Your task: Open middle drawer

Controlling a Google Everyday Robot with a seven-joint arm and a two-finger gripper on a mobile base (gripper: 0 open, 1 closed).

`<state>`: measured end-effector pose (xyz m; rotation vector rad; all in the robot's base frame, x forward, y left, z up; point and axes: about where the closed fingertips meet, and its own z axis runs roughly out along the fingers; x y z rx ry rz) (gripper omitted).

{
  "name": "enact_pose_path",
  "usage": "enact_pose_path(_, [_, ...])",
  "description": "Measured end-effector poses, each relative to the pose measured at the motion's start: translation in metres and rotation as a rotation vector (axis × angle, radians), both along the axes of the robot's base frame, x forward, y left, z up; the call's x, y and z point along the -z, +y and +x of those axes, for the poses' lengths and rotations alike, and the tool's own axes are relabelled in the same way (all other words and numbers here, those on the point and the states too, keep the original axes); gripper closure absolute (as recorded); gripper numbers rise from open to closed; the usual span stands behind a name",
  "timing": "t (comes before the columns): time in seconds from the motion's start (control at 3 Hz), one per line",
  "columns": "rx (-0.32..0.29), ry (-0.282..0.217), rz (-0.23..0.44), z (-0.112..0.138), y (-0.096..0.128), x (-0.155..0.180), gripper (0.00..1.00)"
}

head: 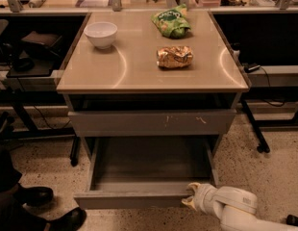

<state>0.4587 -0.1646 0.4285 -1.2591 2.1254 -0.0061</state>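
Note:
The middle drawer (134,199) is a wide shallow grey drawer with a plain flat front. It stands pulled far out of the cabinet, and its grey interior (149,167) holds nothing. My gripper (190,197) is at the right end of the drawer's front, at its top edge, and my white arm (233,206) comes in from the lower right. Above it, the taller grey drawer front with pale scratch marks (154,122) sits slightly out. The lowest drawer is hidden under the open one.
On the cabinet top (134,71) stand a white bowl (101,33), a green snack bag (171,23) and a golden snack bag (174,57). A person's black shoes (41,196) are at the lower left. Desk legs (254,129) and cables flank the cabinet.

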Motion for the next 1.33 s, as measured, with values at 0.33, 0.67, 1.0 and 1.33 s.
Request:
enact_pose_path(0.33, [0.002, 0.001, 0.002, -0.005, 0.000, 0.001, 1.00])
enact_pose_path(0.67, [0.007, 0.015, 0.007, -0.012, 0.003, 0.003, 1.00])
enact_pose_path(1.0, [0.007, 0.015, 0.007, -0.011, 0.004, -0.001, 1.00])
enact_pose_path(1.33, [0.009, 0.015, 0.009, -0.017, 0.003, 0.001, 1.00])
